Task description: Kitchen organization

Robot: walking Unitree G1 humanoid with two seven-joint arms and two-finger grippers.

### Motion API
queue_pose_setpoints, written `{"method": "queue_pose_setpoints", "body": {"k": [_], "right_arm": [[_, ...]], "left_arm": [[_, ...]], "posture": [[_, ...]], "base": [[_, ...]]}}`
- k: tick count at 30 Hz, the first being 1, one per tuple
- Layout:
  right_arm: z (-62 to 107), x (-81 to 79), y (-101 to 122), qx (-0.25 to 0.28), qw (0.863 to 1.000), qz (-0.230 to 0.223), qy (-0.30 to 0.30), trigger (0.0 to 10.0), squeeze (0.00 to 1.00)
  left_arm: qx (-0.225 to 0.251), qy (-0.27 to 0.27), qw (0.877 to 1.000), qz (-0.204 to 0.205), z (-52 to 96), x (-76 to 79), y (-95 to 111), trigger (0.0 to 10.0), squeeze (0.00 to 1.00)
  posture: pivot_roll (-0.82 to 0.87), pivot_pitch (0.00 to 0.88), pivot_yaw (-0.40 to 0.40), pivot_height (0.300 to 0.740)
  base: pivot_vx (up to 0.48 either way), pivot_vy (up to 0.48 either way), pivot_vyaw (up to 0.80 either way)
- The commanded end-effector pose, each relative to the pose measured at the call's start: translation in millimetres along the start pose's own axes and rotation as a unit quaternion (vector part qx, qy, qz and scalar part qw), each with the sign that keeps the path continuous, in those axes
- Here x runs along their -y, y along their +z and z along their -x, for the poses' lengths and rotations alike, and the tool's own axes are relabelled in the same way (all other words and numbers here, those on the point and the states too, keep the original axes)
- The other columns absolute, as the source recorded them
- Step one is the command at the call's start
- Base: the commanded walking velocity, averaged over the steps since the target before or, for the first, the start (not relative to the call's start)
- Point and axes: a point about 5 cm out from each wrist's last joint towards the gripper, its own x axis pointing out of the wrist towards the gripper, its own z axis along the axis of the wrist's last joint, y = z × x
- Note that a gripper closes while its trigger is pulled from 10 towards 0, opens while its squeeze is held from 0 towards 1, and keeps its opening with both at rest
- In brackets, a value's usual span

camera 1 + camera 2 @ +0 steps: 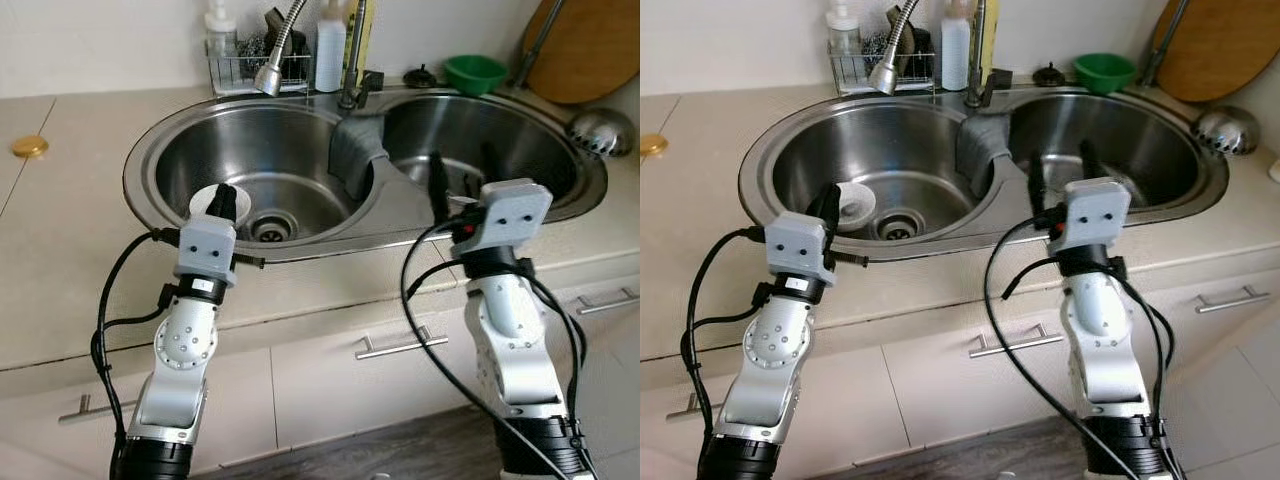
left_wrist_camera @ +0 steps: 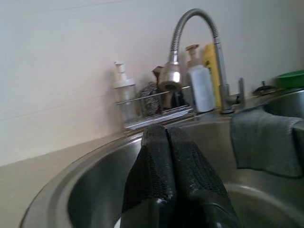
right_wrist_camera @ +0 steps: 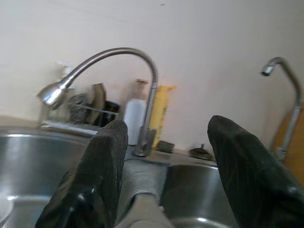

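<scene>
Left tool clenched, empty, above white dish in left sink basin. Right tool released, over right basin. Grey cloth draped on divider.

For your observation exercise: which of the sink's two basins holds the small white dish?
The left basin, beneath the left gripper; the white dish lies beside its drain.

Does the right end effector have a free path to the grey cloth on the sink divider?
Probably yes. The right end effector hovers open over the right basin, the grey cloth hangs on the divider just to its left, and nothing stands between them.
</scene>
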Motion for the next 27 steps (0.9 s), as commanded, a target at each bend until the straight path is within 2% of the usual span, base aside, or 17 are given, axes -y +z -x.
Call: {"method": "queue_pose_setpoints", "body": {"k": [1, 5, 11, 13, 16, 22, 27], "right_arm": [[4.1, -1.2, -5.1, -0.013, 1.0, 0.009, 0.013, 10.0, 0.0], [6.5, -0.8, -8.4, -0.02, 1.0, 0.012, 0.018, 10.0, 0.0], [9.5, 0.2, -12.8, -0.028, 0.999, 0.014, 0.024, 10.0, 0.0], [9.9, 2.0, -18.7, -0.051, 0.999, 0.012, 0.015, 10.0, 0.0], [10.0, 7.6, -24.7, -0.069, 0.998, 0.004, -0.008, 10.0, 0.0], [8.4, 6.8, -22.1, -0.058, 0.998, 0.007, -0.001, 10.0, 0.0], [6.8, 5.2, -20.5, -0.053, 0.999, 0.009, 0.002, 10.0, 0.0]], "left_arm": [[0.006, -0.004, 1.0, -0.009, -0.2, 0.7, 2.4, 10.0, 0.0], [0.008, -0.004, 1.0, -0.009, -0.6, 0.7, 2.7, 10.0, 0.0], [0.01, -0.005, 1.0, -0.008, -1.6, 0.5, 3.0, 10.0, 0.0], [0.012, -0.005, 1.0, -0.007, -1.7, 0.4, 3.4, 10.0, 0.0], [0.017, 0.001, 1.0, 0.005, -1.7, 0.3, 4.1, 10.0, 0.0], [0.01, 0.004, 1.0, 0.002, -2.0, -1.5, 3.2, 10.0, 0.0], [0.011, 0.0, 1.0, 0.007, -2.4, -0.9, 3.8, 10.0, 0.0]], "posture": [[-0.03, 0.0, -0.035, 0.74], [-0.03, 0.0, -0.036, 0.74], [-0.03, 0.0, -0.036, 0.74], [-0.04, 0.0, -0.036, 0.74], [-0.03, 0.0, -0.036, 0.74], [-0.03, 0.0, -0.037, 0.74], [-0.03, 0.0, -0.038, 0.74]], "base": [[0.0, 0.0, 0.0], [0.0, -0.137, 0.0], [0.0, -0.48, 0.0], [0.0, -0.48, -0.8], [0.0, 0.0, -0.78], [0.0, 0.0, -0.77], [0.0, 0.401, -0.77]]}}
